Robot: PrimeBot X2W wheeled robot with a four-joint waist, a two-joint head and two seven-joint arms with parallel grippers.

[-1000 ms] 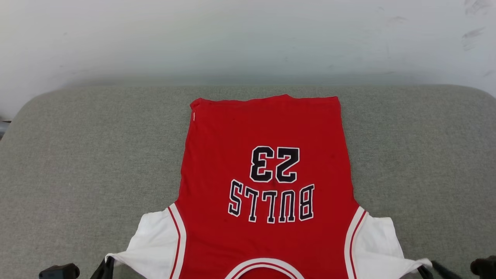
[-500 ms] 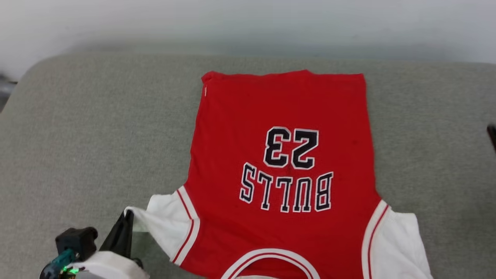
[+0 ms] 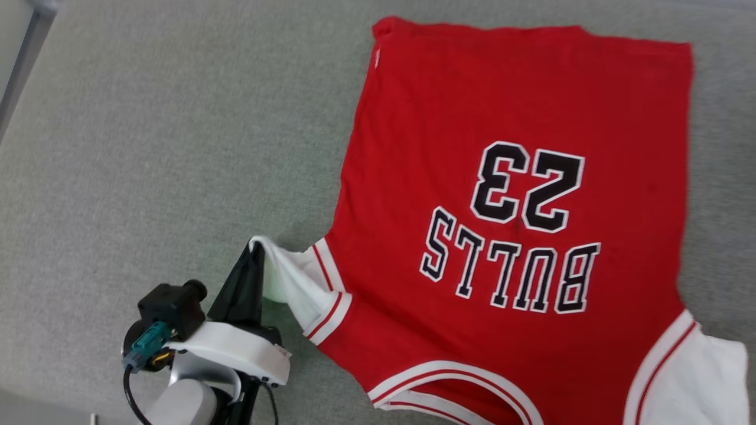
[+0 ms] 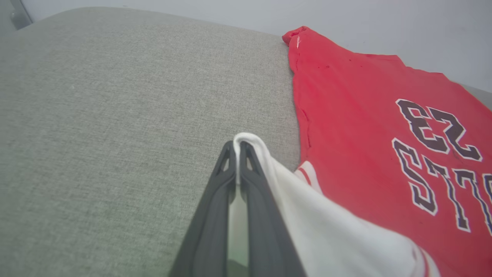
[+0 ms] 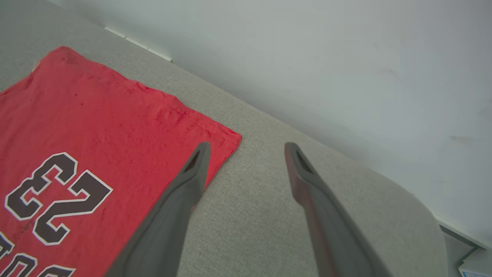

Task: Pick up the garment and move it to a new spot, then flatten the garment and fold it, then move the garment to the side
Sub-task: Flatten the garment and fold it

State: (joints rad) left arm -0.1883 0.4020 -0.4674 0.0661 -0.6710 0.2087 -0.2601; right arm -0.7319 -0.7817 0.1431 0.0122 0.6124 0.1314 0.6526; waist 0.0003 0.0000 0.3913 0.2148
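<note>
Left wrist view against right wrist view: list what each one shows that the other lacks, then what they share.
Left wrist view: the left gripper shut on the tip of the white sleeve, with the red-striped trim next to it.
Right wrist view: the right gripper open and empty, pointing toward bare cushion beside a hem corner.
Shared: the red garment lying flat, its number 23, the grey cushion and the pale wall.
</note>
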